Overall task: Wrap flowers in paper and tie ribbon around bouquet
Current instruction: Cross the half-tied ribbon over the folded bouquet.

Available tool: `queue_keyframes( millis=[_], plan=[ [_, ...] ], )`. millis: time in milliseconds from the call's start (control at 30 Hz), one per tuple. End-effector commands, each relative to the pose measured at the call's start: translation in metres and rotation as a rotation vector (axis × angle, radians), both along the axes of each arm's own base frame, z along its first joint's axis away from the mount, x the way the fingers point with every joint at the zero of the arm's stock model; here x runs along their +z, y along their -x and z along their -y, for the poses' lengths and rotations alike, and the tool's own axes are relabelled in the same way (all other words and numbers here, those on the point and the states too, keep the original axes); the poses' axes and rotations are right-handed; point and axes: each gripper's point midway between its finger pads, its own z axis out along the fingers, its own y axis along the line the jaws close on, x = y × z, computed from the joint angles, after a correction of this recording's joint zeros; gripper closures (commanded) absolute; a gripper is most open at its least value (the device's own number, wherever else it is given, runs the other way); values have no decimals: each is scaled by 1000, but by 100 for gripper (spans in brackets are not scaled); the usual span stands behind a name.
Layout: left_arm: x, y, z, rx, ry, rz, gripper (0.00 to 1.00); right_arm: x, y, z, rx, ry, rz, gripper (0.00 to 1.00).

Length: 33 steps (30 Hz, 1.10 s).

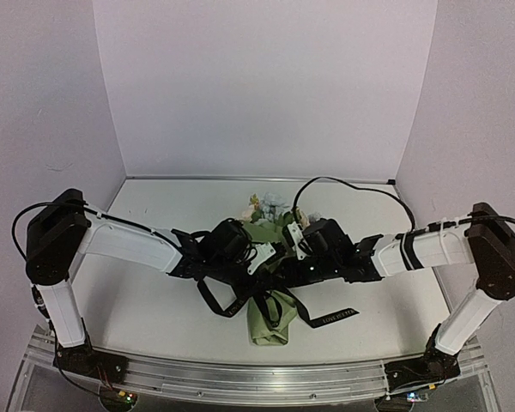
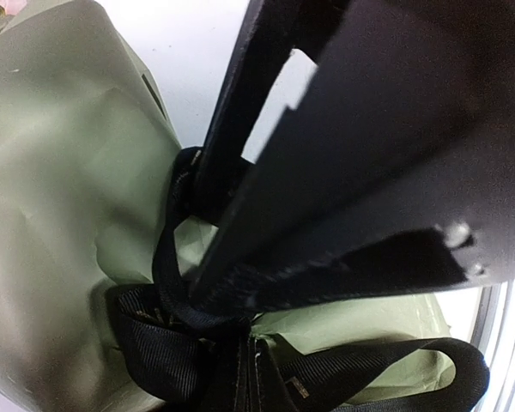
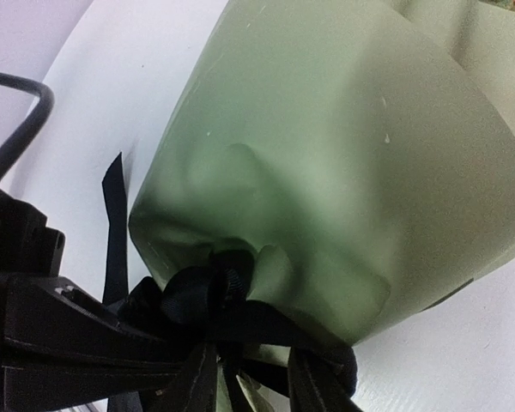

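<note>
The bouquet lies mid-table: pale flowers (image 1: 266,206) at its far end and the olive-green paper (image 1: 270,324) narrowing toward me. A black ribbon (image 1: 336,316) is knotted round the cone's narrow waist, with one lettered tail trailing right and a loop at the left. My left gripper (image 1: 259,257) is shut on the ribbon (image 2: 386,360) at the knot, its fingertips (image 2: 240,296) pressed together over the paper (image 2: 51,215). My right gripper (image 1: 296,249) sits just right of the knot. In its wrist view the dark fingers (image 3: 69,343) merge with the ribbon (image 3: 215,296) below the paper (image 3: 343,154).
A black cable (image 1: 343,184) arches over the right arm behind the bouquet and the left gripper's cable shows in the right wrist view at the left. An aluminium rail (image 1: 240,378) runs along the near edge. White walls close the back and sides.
</note>
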Motion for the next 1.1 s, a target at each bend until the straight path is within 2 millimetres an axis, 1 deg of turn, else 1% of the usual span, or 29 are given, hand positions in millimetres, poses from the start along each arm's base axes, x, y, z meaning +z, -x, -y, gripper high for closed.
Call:
queue_keyframes(
  millis=[0,100,233,300,367,400,500,567,633,800,933,1067],
  plan=[
    [9,-9,7,18,13,5,99,21,5,1,15,-45,24,66],
    [11,-8,8,14,19,5,99,22,6,7,-7,-30,17,63],
    [12,-7,8,4,22,5,99,26,8,14,-33,-25,2,62],
    [13,-6,8,-3,21,3,99,26,13,20,-37,-1,-20,62],
    [14,-6,8,-9,22,5,99,26,16,32,-50,44,-25,61],
    [14,-5,8,-13,23,6,99,25,17,38,-60,71,-22,60],
    [17,-4,9,-23,33,10,99,22,17,58,-85,164,-12,52],
    [19,-2,9,-34,40,14,99,23,14,61,-92,182,-14,47],
    [21,0,10,-46,49,16,98,25,11,56,-86,169,-31,44],
    [27,4,10,-82,64,28,98,28,2,39,-80,124,-93,42],
    [33,10,11,-123,82,32,98,31,-1,35,-89,113,-102,42],
    [34,17,12,-159,84,25,98,32,-2,31,-85,113,-115,42]
  ],
)
